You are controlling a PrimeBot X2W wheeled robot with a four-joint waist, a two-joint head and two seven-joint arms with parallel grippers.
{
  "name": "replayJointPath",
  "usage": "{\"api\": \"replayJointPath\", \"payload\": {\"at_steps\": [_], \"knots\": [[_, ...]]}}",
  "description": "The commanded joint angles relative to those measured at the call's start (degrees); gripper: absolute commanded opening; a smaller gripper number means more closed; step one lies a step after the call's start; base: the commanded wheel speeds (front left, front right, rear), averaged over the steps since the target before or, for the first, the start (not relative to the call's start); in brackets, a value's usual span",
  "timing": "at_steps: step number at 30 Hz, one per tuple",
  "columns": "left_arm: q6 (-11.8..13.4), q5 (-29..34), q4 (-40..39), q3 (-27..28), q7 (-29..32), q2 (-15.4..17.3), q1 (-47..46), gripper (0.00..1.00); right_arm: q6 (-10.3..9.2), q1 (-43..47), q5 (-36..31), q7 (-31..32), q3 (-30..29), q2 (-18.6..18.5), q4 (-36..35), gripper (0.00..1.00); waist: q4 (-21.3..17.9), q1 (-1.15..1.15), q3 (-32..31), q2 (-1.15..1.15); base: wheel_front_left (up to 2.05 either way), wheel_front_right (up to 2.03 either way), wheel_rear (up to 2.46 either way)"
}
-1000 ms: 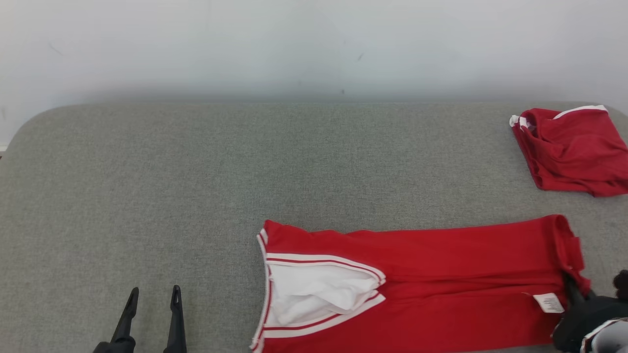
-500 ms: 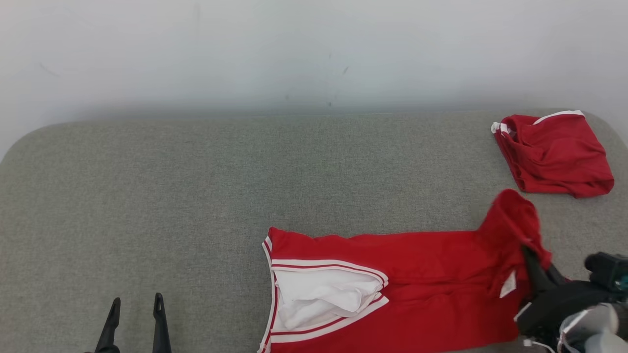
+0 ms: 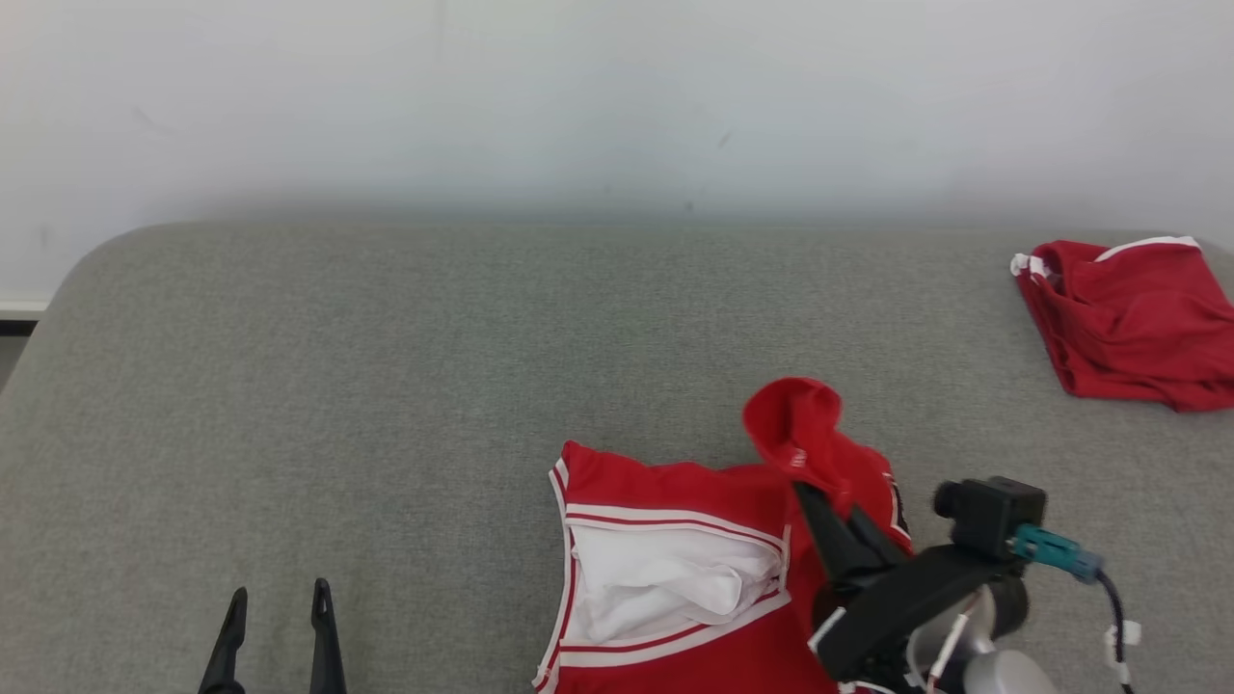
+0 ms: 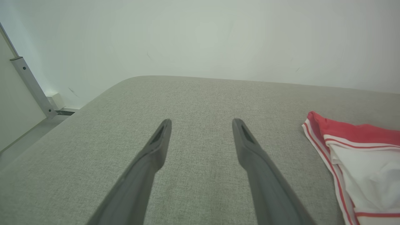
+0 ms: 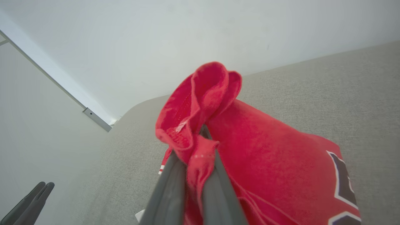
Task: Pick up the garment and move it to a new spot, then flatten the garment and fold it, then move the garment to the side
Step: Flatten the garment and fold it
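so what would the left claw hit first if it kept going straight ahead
Likely nothing soon: the left claw points over bare grey cushion toward the white wall. The red jersey lies to its right. It is nearly level, but its height is unclear, so it may graze the cushion first.

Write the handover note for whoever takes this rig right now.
Right hand: shut on the red jersey, holding its right end lifted above the jersey's middle.
Left hand: open, empty, over the grey cushion, left of the jersey.
Jersey's white-trimmed end lies flat near the front edge; another red garment sits far right.
Done: laid out, fold begun.
Left: lay the lifted end down, finish folding, move it aside.
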Motion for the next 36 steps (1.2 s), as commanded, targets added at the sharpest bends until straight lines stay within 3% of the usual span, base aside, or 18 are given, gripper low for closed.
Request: {"api": "replayJointPath", "payload": {"at_steps": [1, 22, 23, 24, 25, 32, 36], "knots": [[0.2, -0.2, 0.2, -0.2, -0.1, -0.1, -0.5, 1.0, -0.17, -1.0, -0.6, -0.1, 0.8, 0.6, 0.1, 0.0, 0.8, 0.0, 0.3, 0.0, 0.0, 0.0, 0.0], [0.7, -2.2, 2.0, -4.2, -0.1, -0.1, -4.4, 1.0, -0.17, -11.7, -1.3, -8.7, 15.0, 1.7, 20.3, 0.0, 5.4, 0.0, 3.0, 0.0, 0.0, 0.0, 0.0], [0.7, -2.2, 2.2, -4.3, -0.1, -0.1, -4.5, 1.0, -0.17, -12.5, -1.2, -9.3, 16.0, 1.7, 22.4, 0.12, 5.5, 0.0, 3.0, 0.0, 0.0, 0.0, 0.0], [0.7, -2.3, 2.2, -4.3, -0.1, -0.1, -4.4, 1.0, -0.17, -13.0, -1.2, -9.5, 16.4, 1.7, 23.3, 0.39, 5.5, 0.0, 3.0, 0.0, 0.0, 0.0, 0.0], [0.7, -2.4, 2.2, -4.3, -0.1, -0.1, -4.3, 1.0, -0.17, -13.4, -0.8, -9.9, 16.8, 1.7, 23.9, 1.0, 5.5, 0.0, 2.9, 0.0, 0.0, 0.0, 0.0], [1.1, -2.4, 2.0, -3.8, -0.1, -0.1, -3.5, 1.0, -0.17, -15.4, 0.0, -13.6, 17.6, 1.7, 23.9, 1.0, 4.8, 0.0, 2.4, 0.0, 0.0, 0.0, 0.0], [1.2, -2.3, 1.7, -3.4, -0.1, -0.1, -3.1, 1.0, -0.17, -15.5, -1.8, -16.5, 14.2, 1.6, 22.9, 1.0, 4.1, 0.0, 2.1, 0.0, 0.0, 0.0, 0.0]]}}
